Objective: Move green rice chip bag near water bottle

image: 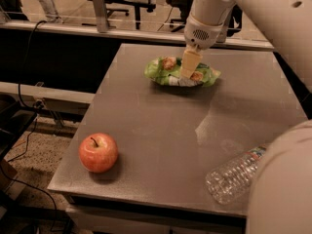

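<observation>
The green rice chip bag [168,69] is over the far middle of the grey table [156,126], light green with orange chip pictures. My gripper [187,78] comes down from above onto the bag's middle and is shut on it, bunching the foil. The bag is lifted a little off the table. The water bottle [233,175] lies on its side at the near right of the table, clear and ribbed, with its label end partly hidden behind my arm [285,189].
A red apple [98,152] stands at the near left of the table. My arm's large white body fills the right side and top right. Office chairs and a low ledge are beyond the table's far edge. Cables lie on the floor at left.
</observation>
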### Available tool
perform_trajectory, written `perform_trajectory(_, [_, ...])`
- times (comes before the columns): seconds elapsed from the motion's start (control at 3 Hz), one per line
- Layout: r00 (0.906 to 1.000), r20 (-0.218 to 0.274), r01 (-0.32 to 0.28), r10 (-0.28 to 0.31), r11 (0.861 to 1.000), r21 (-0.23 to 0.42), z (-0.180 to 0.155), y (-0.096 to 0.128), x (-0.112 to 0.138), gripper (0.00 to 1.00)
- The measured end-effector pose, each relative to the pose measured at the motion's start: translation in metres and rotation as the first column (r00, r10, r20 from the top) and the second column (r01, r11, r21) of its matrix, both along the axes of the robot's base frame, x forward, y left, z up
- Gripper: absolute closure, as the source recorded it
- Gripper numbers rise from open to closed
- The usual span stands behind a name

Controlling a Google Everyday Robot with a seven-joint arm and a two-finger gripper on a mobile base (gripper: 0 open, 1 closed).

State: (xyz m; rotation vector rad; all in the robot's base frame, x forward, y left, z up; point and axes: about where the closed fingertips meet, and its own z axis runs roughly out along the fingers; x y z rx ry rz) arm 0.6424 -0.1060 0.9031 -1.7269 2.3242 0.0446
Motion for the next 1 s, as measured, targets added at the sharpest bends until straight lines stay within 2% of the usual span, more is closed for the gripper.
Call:
perform_trajectory(0.67, [0.9953,-0.025,0.094,-0.093,0.995,0.021,0.032,0.000,-0.059,1.00])
perform_trajectory(1.0, [0.9889,-0.054,0.139,-0.139,0.990,0.000,0.033,-0.004,-0.088,1.00])
